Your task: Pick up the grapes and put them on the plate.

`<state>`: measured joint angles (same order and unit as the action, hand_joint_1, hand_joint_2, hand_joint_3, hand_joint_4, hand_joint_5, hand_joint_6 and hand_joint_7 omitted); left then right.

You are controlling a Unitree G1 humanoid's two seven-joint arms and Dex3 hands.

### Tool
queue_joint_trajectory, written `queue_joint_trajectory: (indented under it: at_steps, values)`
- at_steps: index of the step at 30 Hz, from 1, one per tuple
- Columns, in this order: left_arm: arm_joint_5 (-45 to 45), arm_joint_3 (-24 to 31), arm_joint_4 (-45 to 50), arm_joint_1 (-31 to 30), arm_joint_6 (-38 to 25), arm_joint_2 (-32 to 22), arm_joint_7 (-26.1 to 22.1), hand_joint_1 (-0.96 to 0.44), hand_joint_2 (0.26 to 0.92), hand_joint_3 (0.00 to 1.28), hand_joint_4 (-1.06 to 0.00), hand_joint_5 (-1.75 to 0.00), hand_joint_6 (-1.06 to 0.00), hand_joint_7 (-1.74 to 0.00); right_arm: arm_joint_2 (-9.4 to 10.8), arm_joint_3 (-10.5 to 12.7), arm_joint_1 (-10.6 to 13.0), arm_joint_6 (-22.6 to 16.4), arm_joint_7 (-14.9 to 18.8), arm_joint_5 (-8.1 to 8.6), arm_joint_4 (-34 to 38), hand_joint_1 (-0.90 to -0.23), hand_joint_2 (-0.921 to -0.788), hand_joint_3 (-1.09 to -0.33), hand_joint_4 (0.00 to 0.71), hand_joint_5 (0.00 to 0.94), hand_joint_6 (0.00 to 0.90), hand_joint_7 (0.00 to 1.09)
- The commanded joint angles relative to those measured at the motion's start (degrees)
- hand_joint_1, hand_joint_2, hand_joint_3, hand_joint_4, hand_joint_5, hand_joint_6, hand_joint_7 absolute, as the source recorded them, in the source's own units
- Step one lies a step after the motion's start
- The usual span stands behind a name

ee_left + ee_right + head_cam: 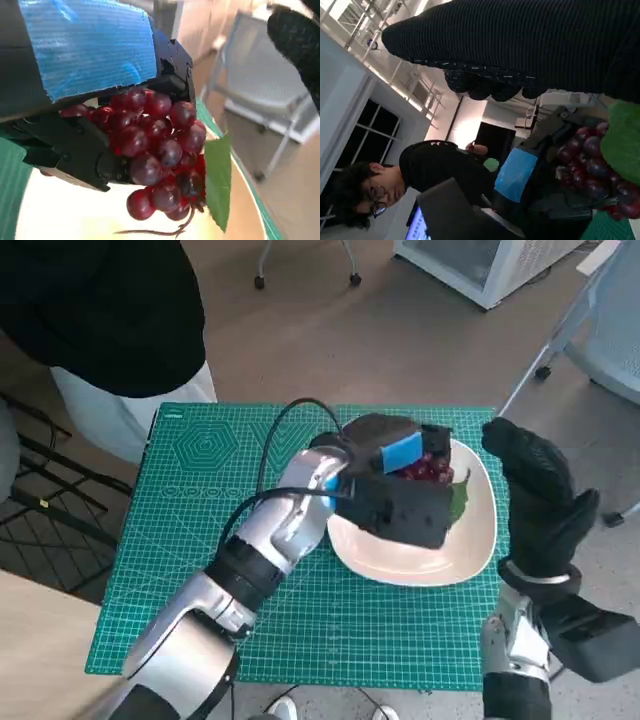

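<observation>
The grapes (160,150) are a dark red, glossy bunch with a green leaf (218,180) hanging at one side and a thin stem curling beneath. My left robot hand (400,485) is clamped around them, holding them just above the white plate (470,540) on the green mat (180,530) of the counter. My right robot hand (540,500) stands raised beside the plate, fingers apart, holding nothing. From my head, most of the bunch is hidden behind my left robot hand.

Even daylight, soft shadows, right wrist view dim, backlit
</observation>
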<state>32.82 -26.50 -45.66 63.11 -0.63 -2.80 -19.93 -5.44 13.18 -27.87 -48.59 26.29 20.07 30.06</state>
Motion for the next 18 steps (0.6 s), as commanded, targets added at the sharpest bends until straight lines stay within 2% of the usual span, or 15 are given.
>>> queue_joint_trajectory:
  at_steps: [1, 4, 7, 12, 18]
  values:
    - [-1.8, 0.6, -0.8, 1.2, 1.2, -0.2, -1.9, -0.38, 0.881, 0.05, -0.13, -0.23, -0.22, -0.06, 0.4, -0.3, 1.1, 0.7, -0.6, -0.13, 0.5, -0.697, -0.921, -0.651, 0.366, 0.0, 0.187, 0.3]
    - [-2.0, 0.6, -0.7, 0.8, 1.2, -0.6, -2.3, -0.53, 0.89, 0.03, -0.04, -0.07, -0.16, -0.02, 0.5, -0.5, 1.1, 0.7, -0.6, -0.28, 0.4, -0.698, -0.921, -0.652, 0.366, 0.0, 0.188, 0.29]
    - [-2.2, 0.5, -0.7, 0.3, 1.9, -1.2, -1.8, -0.61, 0.904, 0.02, -0.01, -0.02, -0.14, -0.01, 0.6, -0.6, 1.0, 0.6, -0.5, -0.34, 0.5, -0.7, -0.921, -0.652, 0.366, 0.0, 0.189, 0.29]
    - [-3.1, 1.6, -0.4, -1.4, 6.0, -3.0, 0.2, -0.69, 0.918, 0.07, -0.01, -0.01, -0.13, 0.0, 0.6, -0.8, 0.8, 0.7, -0.5, -0.34, 0.6, -0.704, -0.921, -0.652, 0.366, 0.0, 0.19, 0.29]
    - [-7.6, 5.3, -1.5, -3.7, 12.4, -5.3, 0.7, -0.73, 0.921, 0.15, -0.04, -0.01, -0.15, -0.01, 0.7, -1.1, 0.9, 0.8, -0.7, -0.42, 0.3, -0.701, -0.921, -0.651, 0.368, 0.001, 0.194, 0.28]
